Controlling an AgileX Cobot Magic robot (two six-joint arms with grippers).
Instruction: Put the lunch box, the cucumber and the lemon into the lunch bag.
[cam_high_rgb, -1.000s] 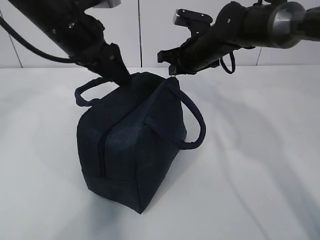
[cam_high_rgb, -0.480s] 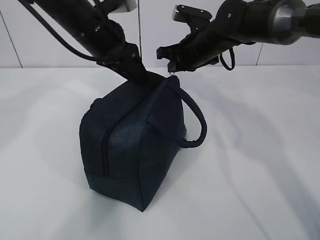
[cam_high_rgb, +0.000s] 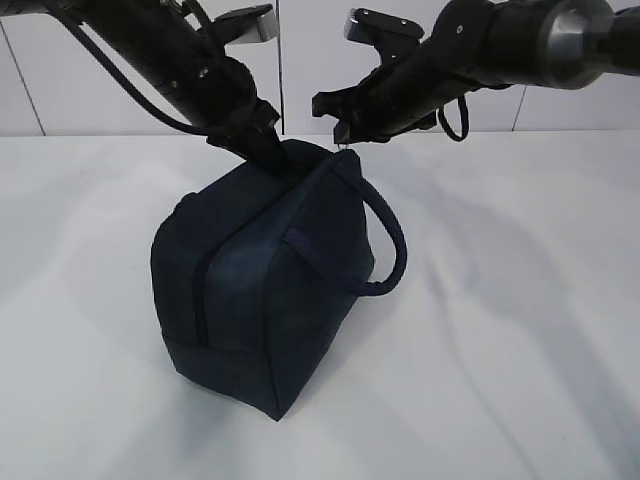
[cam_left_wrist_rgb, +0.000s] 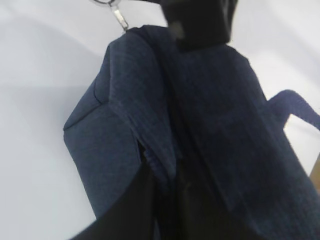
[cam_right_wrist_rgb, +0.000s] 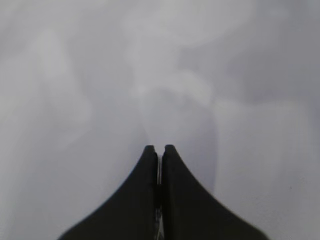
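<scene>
Lunch bag (cam_high_rgb: 265, 290) sits mid-table (cam_high_rgb: 520, 350), top seam looking closed, tilted toward the left hand (cam_high_rgb: 262, 150), which pinches its top fabric. Right hand (cam_high_rgb: 342, 128) is clamped on the zipper ring (cam_left_wrist_rgb: 116, 12). Pull too hard and the bag could tip or the ring slip free. Nothing else around it, no lunch box, cucumber or lemon visible

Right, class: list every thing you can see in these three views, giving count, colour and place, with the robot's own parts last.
lunch bag: one, dark navy, standing mid-table, zipper closed along the near end.
handle: one seen clearly, navy, looped on the bag's right side.
zipper pull: one, metal, at the bag's top rear.
table: one, white, beneath the bag.
lunch box, cucumber, lemon: none visible.
left end effector: one, black, shut on the bag's top fabric.
right end effector: one, black, shut on the zipper pull.
</scene>
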